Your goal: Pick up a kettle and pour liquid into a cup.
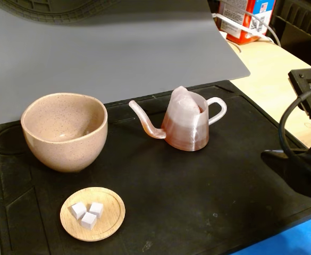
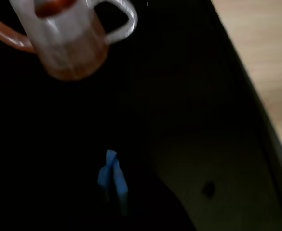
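Observation:
The translucent pinkish-white kettle stands upright in the middle of the black mat. Its spout points left toward the cup and its loop handle points right. Reddish-brown liquid fills its lower part. The speckled beige-pink cup stands at the left and looks empty. My gripper is low over the mat, well to the right of the kettle, and holds nothing. In the wrist view the kettle is at the top left. The gripper appears there as dark fingers with blue tape pressed together.
A small wooden saucer with three white cubes lies at the front left. A grey sheet rises behind the mat. A wooden tabletop and a red box are at the back right.

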